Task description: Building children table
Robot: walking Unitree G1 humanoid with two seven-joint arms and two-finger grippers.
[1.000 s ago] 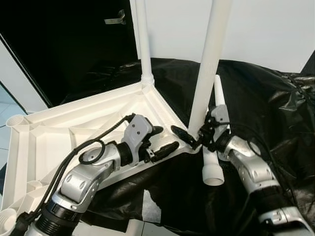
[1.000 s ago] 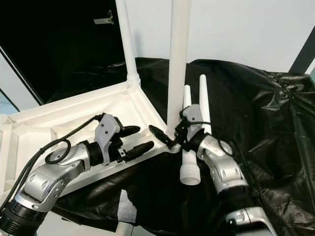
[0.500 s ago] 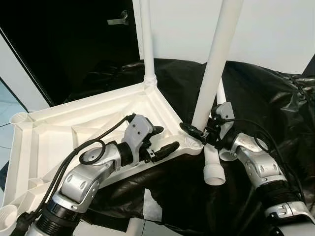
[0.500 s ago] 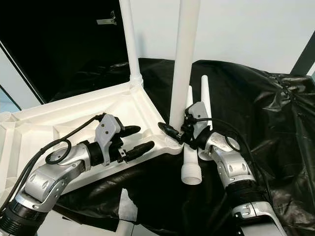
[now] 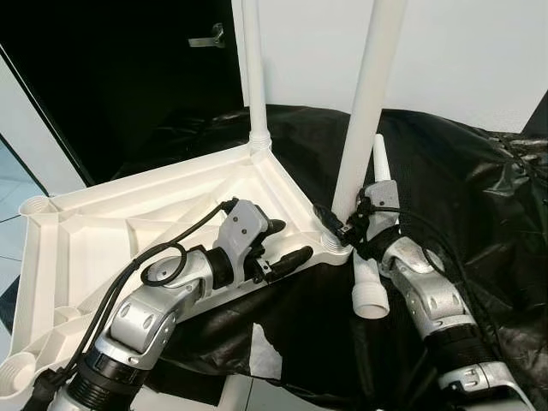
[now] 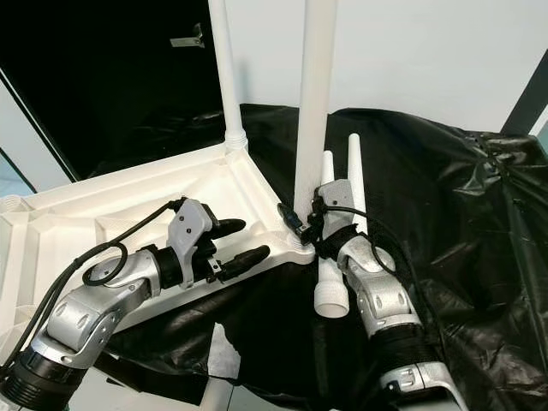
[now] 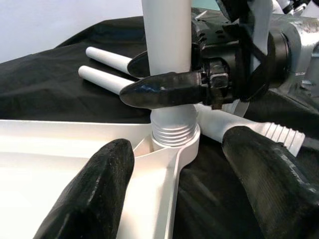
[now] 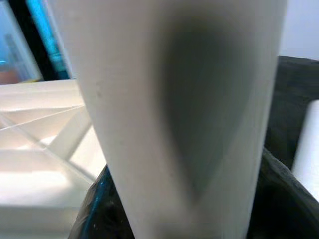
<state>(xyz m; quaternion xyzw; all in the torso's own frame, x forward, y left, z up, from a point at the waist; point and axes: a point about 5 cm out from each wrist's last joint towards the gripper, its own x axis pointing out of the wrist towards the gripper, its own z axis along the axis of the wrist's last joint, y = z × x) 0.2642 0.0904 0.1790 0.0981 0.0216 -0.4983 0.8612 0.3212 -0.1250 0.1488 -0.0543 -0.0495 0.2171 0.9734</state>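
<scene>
A black plastic sheet (image 5: pixel 479 180) covers the surface. On it lies the white tabletop (image 5: pixel 128 231), upside down and overhanging the sheet's near edge. A rear leg (image 5: pixel 253 77) stands upright in the far corner socket. A near leg (image 5: pixel 364 111) stands in the corner socket (image 7: pixel 172 137) closest to the arms, with its thread partly exposed. Two loose legs (image 6: pixel 338 214) lie on the sheet just beside it. The right gripper (image 5: pixel 341 224) is clenched around the near leg's base. The left gripper (image 5: pixel 282 244) hovers above the tabletop rim beside that socket, fingers (image 7: pixel 94 191) spread apart and holding nothing.
</scene>
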